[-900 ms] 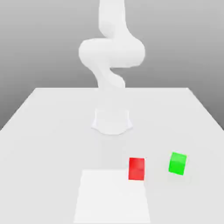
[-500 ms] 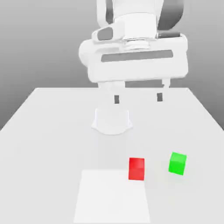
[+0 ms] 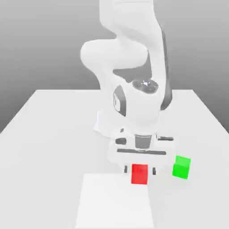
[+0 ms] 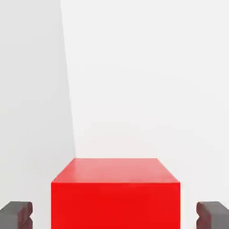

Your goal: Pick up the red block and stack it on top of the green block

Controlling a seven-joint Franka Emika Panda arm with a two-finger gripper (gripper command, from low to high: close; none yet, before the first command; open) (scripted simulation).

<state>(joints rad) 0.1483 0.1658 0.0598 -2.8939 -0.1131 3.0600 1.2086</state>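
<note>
Two fingers of the gripper (image 3: 140, 170) now down astride red block (image 3: 139, 174), apart, not touching: ready to close. Block overlaps white sheet's (image 3: 115, 201) far-right corner, exterior view.

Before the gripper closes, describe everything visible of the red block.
The small, bright red, plain cube has flat faces, straight edges and an even, slightly glossy look. It sits upright at the white square patch's corner, on the exterior view's left of the bright green cube. The open gripper's fingers flank it, with gaps on both sides in the hand view.
</note>
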